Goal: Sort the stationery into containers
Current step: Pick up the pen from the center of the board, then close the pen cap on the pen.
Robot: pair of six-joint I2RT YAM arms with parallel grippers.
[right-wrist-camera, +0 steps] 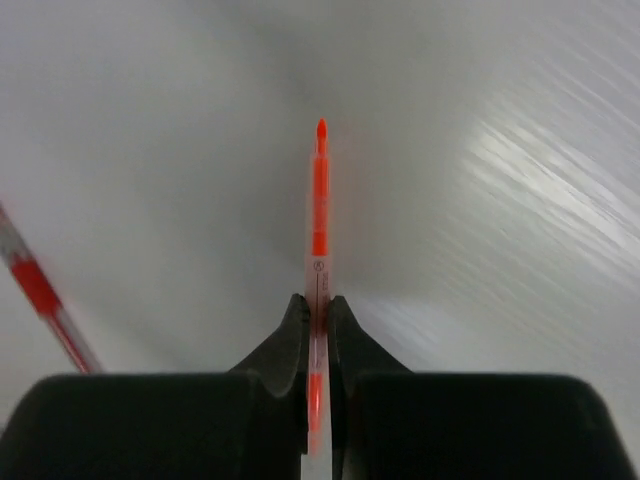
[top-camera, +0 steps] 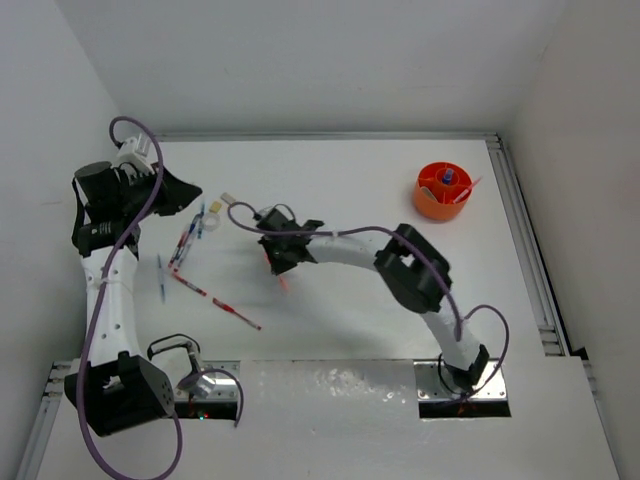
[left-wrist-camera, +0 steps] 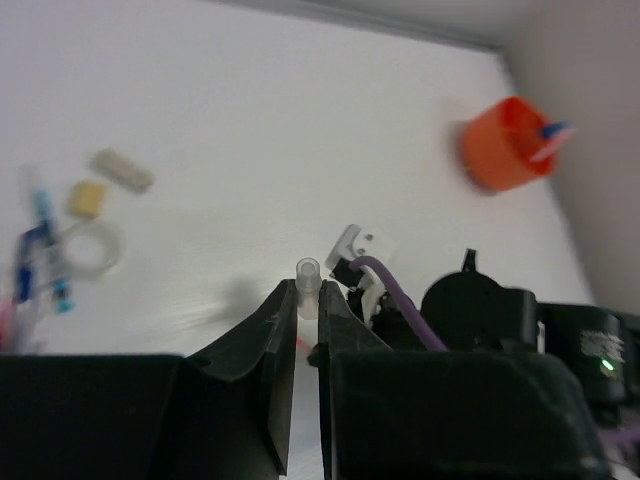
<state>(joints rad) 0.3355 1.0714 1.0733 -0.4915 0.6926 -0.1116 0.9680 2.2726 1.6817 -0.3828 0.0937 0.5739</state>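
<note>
My right gripper (right-wrist-camera: pixel 318 312) is shut on a thin red pen (right-wrist-camera: pixel 319 190), which sticks out past the fingertips above the white table. From above, this gripper (top-camera: pixel 279 262) hangs over the table's middle left. My left gripper (left-wrist-camera: pixel 308 300) is shut on a small clear tube (left-wrist-camera: pixel 307 280) held at its fingertips, and stands at the far left (top-camera: pixel 190 192). Several red and blue-and-white pens (top-camera: pixel 185 243) lie between the arms, and one red pen (top-camera: pixel 237 314) lies nearer the front. A beige block (left-wrist-camera: pixel 87 198) lies next to them. The orange tub (top-camera: pixel 443 191) stands at the far right with items in it.
A pale oblong block (left-wrist-camera: pixel 121 170) and a clear ring (left-wrist-camera: pixel 92 247) lie near the beige block. White walls close in the back and both sides, and a metal rail (top-camera: pixel 528 250) runs along the right edge. The right arm's links (top-camera: pixel 415 270) cross the table's middle.
</note>
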